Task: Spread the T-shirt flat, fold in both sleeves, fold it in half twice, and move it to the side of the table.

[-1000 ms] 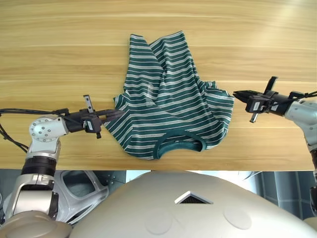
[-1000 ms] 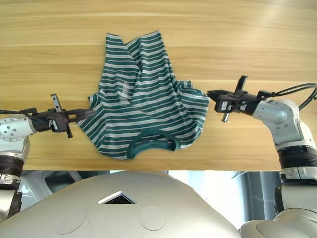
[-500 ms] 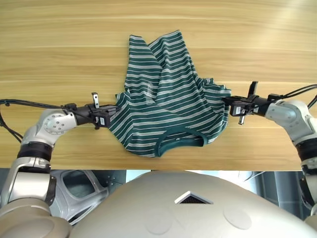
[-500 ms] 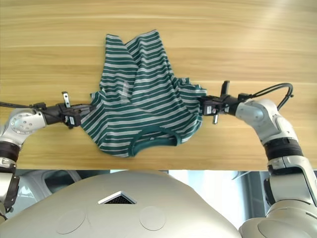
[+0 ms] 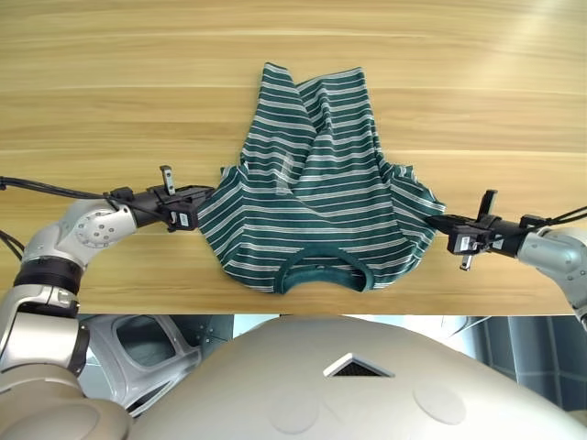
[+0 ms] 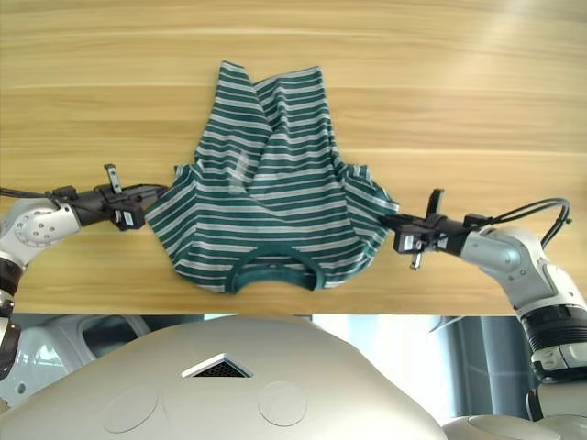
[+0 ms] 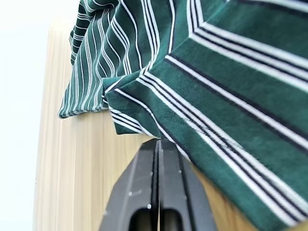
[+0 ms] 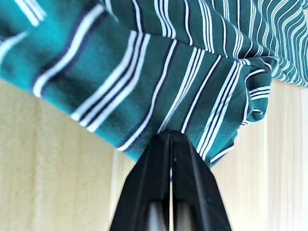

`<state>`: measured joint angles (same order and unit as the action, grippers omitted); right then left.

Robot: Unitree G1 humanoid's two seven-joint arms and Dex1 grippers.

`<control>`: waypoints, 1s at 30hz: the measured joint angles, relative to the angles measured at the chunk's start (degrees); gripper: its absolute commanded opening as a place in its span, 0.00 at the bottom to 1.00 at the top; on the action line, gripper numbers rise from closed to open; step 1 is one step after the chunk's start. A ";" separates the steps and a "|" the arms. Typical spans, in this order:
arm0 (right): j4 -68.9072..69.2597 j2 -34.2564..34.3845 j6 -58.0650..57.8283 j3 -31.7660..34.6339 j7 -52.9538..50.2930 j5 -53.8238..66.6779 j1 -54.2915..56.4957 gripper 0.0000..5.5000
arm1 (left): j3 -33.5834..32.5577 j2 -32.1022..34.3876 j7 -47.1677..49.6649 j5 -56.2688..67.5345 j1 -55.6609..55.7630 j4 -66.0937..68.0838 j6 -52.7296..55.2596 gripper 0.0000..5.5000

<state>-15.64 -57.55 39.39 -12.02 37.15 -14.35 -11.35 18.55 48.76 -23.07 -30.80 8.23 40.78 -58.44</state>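
A green T-shirt with white stripes [image 5: 316, 197] lies rumpled near the table's front edge, its collar [image 5: 326, 268] toward me and its hem bunched toward the far side. My left gripper [image 5: 204, 194] is shut on the T-shirt's left edge [image 7: 144, 132]. My right gripper [image 5: 433, 220] is shut on the T-shirt's right edge [image 8: 166, 127]. The cloth is drawn out between the two grippers, and folds still rise through its middle.
The wooden table [image 5: 110, 82] stretches bare to the left, right and far side of the T-shirt. Its front edge [image 5: 138, 307] runs just below the collar.
Both grippers have shut on the T-shirt's side edges. They then drew apart, the right one also toward me, widening the cloth.
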 measured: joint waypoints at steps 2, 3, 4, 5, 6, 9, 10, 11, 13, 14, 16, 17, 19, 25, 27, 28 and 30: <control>1.39 -0.99 -0.06 0.69 0.44 1.17 -2.07 0.01 | 0.40 0.18 0.46 0.00 0.21 0.33 0.01 0.00; 1.92 -1.59 -0.08 1.27 0.63 1.85 -3.41 0.01 | 0.66 0.30 1.09 0.01 0.24 0.43 0.01 0.00; 2.04 -1.72 -0.07 1.67 0.66 2.11 -4.01 0.01 | 0.73 0.34 1.29 0.02 0.24 0.53 0.00 0.00; 2.11 -1.82 -0.08 2.35 0.68 2.32 -4.90 0.01 | 0.87 0.46 1.75 0.05 0.23 0.69 0.00 0.00; 2.15 -1.87 -0.15 2.61 0.68 2.77 -5.42 0.01 | 1.01 0.58 2.33 0.05 0.21 0.88 0.00 0.00; 2.07 -1.86 -0.28 2.71 0.91 3.06 -5.41 0.01 | 1.30 1.03 2.43 0.17 0.06 0.90 0.02 0.00; 1.97 -1.85 -0.33 2.74 1.02 3.06 -5.26 0.01 | 1.25 1.64 2.43 0.33 -0.43 0.61 0.15 0.00; 1.86 -1.80 -0.45 2.76 1.05 3.03 -5.12 0.01 | 0.82 2.96 2.43 0.77 -1.54 0.23 0.68 0.00; 1.58 -1.70 -0.59 2.73 1.21 2.85 -4.67 0.01 | -1.55 6.68 2.80 1.44 -4.09 -0.24 2.23 0.00; 1.34 -1.62 -0.60 2.72 1.19 2.61 -4.46 0.01 | -2.68 7.90 2.74 2.10 -4.87 -0.74 2.55 0.00; 1.30 -1.53 -0.65 2.72 1.20 2.33 -4.02 0.01 | -5.94 10.75 2.55 5.67 -5.94 -4.61 2.29 0.00; 1.26 -1.47 -0.69 2.70 1.20 2.14 -3.79 0.01 | -8.07 12.85 2.19 8.50 -6.32 -9.04 2.18 0.00; 1.13 -1.30 -0.64 2.59 1.03 2.02 -3.59 0.01 | -9.85 14.13 0.38 11.71 -7.71 -17.32 2.63 0.00; 1.30 -0.13 -0.95 2.38 0.73 1.75 -3.07 0.01 | -6.38 14.60 -11.26 11.87 -7.10 -34.63 9.48 0.00; 1.42 0.35 -1.26 1.83 0.99 1.33 -2.04 0.01 | -2.75 13.32 -16.43 10.05 -4.39 -36.72 11.04 0.00; 1.42 0.48 -1.32 1.47 1.10 1.11 -1.50 0.01 | -1.13 12.63 -18.50 8.69 -2.70 -36.85 11.40 0.00; 1.86 1.09 -1.56 0.36 1.51 0.79 -0.13 0.01 | 1.73 10.96 -22.50 5.92 1.07 -36.65 12.35 0.00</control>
<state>-13.79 -56.46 37.83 -11.66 38.66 -13.56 -11.48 20.28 59.72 -45.57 -24.88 9.30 4.13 -46.08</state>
